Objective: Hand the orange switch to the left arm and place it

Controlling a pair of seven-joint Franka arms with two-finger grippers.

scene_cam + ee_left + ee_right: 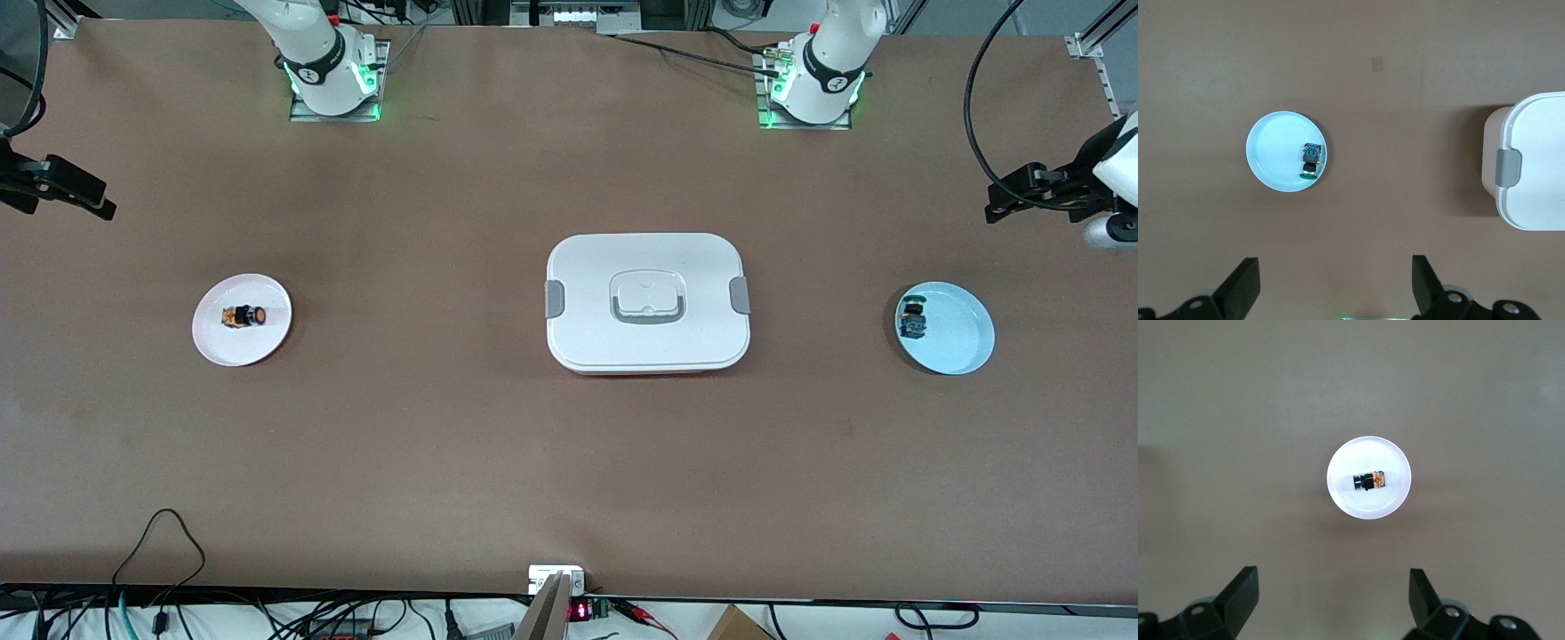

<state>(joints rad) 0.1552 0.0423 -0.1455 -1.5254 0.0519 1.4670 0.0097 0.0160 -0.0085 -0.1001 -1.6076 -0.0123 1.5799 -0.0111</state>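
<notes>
The orange switch [244,316] [1371,481] lies on its side on a small white plate [236,348] [1368,505] toward the right arm's end of the table. My right gripper [67,191] [1332,573] hangs high over that end, open and empty, with the plate below it. The white lidded box [648,267] [1538,167] sits in the middle of the table, between the two plates. My left gripper [1009,200] [1336,261] hangs high over the left arm's end, open and empty.
A light blue plate [958,345] [1275,157] toward the left arm's end holds a blue-and-green switch [912,319] [1311,160]. Cables and small electronics [578,609] line the table edge nearest the front camera.
</notes>
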